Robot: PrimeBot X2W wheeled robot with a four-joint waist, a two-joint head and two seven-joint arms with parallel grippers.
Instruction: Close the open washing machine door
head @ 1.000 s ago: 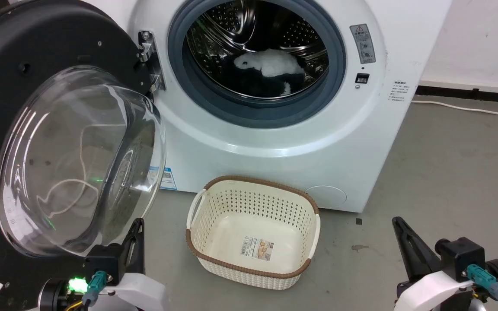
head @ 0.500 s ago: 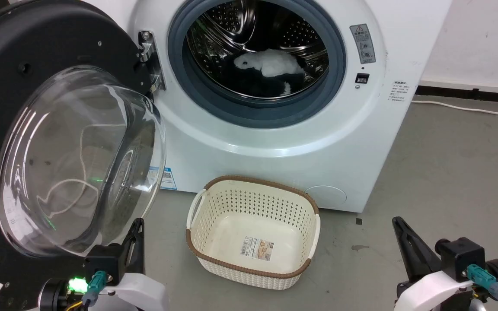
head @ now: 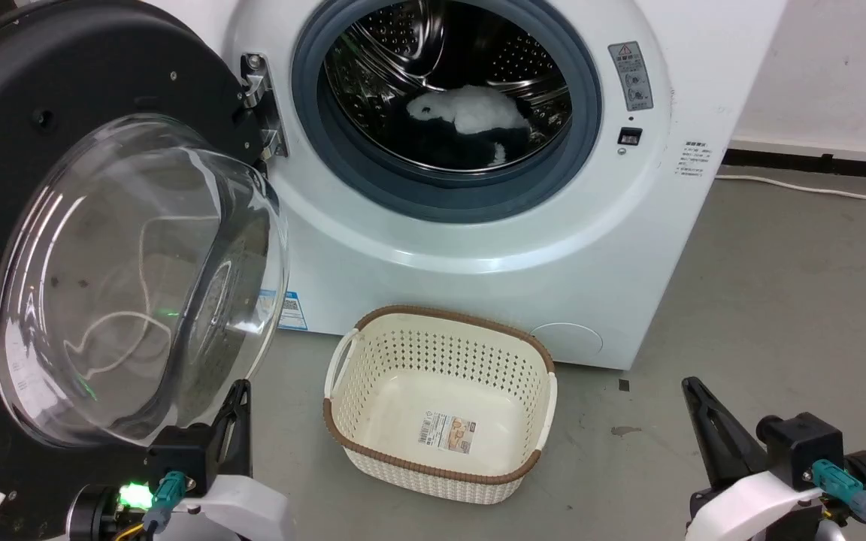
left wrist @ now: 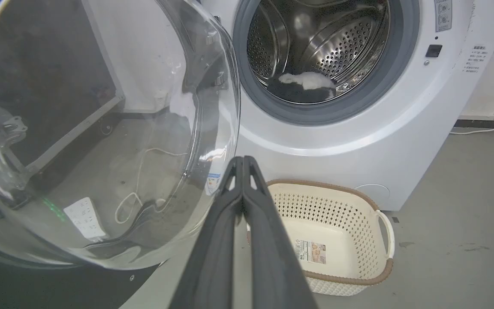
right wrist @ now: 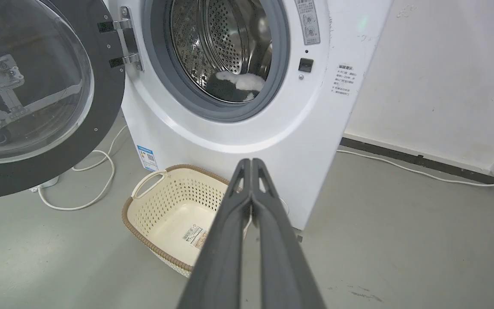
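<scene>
The white washing machine (head: 523,248) stands ahead of both my grippers, past their fingertips. The washing machine door (head: 87,68) hangs wide open on its hinge at the machine's left side, ahead of and above my left gripper (head: 241,387). That gripper's tips sit just beside the lower edge of the door's bulging glass bowl (head: 140,278); I cannot tell if they touch it. The steel drum (head: 403,45) gapes farther ahead, between my two grippers, and holds a white piece of laundry (head: 470,109) lying on a dark piece (head: 448,150). On the floor between my grippers and the machine sits a cream perforated basket (head: 433,485) with a brown rim, holding nothing but a printed label (head: 446,432) on its bottom. My right gripper (head: 690,383) hovers over bare floor, well apart from the door. On both grippers the fingers are pressed together, gripping nothing.
</scene>
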